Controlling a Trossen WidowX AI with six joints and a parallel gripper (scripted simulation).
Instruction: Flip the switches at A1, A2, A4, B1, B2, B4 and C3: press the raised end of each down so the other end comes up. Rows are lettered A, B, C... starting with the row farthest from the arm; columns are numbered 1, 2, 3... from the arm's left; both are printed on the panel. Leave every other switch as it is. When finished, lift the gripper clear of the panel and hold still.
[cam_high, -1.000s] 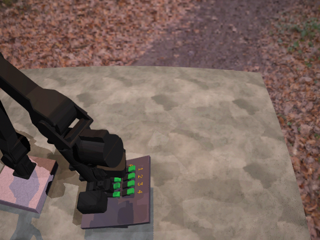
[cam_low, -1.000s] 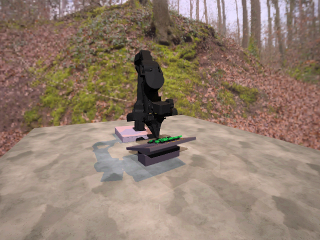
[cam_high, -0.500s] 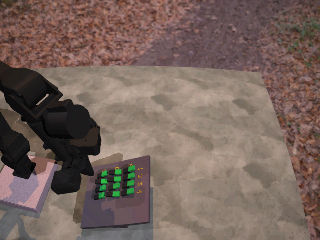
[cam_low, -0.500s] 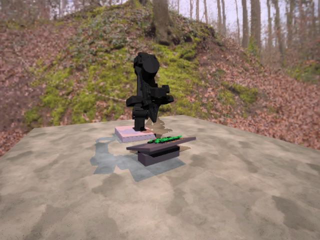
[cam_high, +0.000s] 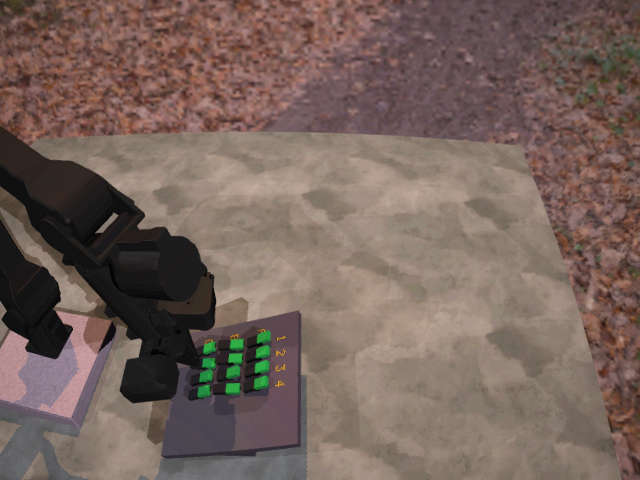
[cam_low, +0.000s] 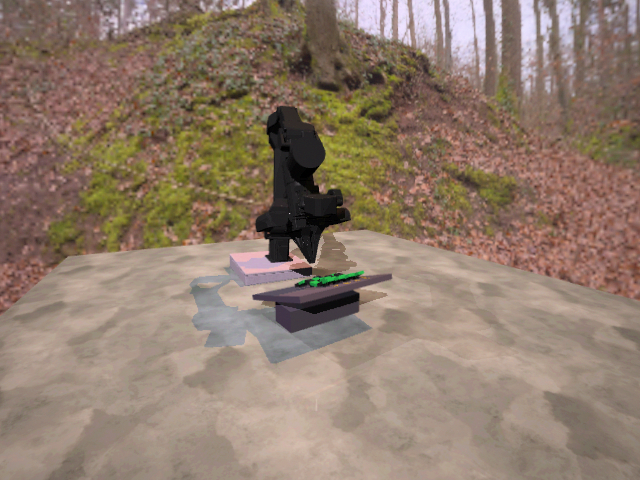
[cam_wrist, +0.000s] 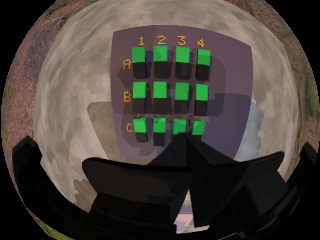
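The gripper (cam_high: 195, 361) (cam_low: 312, 258) (cam_wrist: 183, 138) is closed, its fingertips together with nothing between them, and it points down near the arm's side of the switch panel (cam_high: 268, 423) (cam_low: 279, 296) (cam_wrist: 170, 35), close to row C; in the exterior view the tips stand above the panel, apart from it. The panel sits tilted on a dark block (cam_low: 320, 313) on the worktop (cam_high: 439, 310) (cam_low: 361, 413) (cam_wrist: 65, 95). It carries three rows of four switches (cam_high: 233, 357) (cam_low: 336, 279) (cam_wrist: 160, 90), each with a green end and a dark end, the green ends towards the panel's far edge. The arm (cam_high: 72, 201) (cam_low: 305, 149) reaches over from a pink slab (cam_high: 31, 351) (cam_low: 253, 268) beside the panel, bending high and then down towards it.
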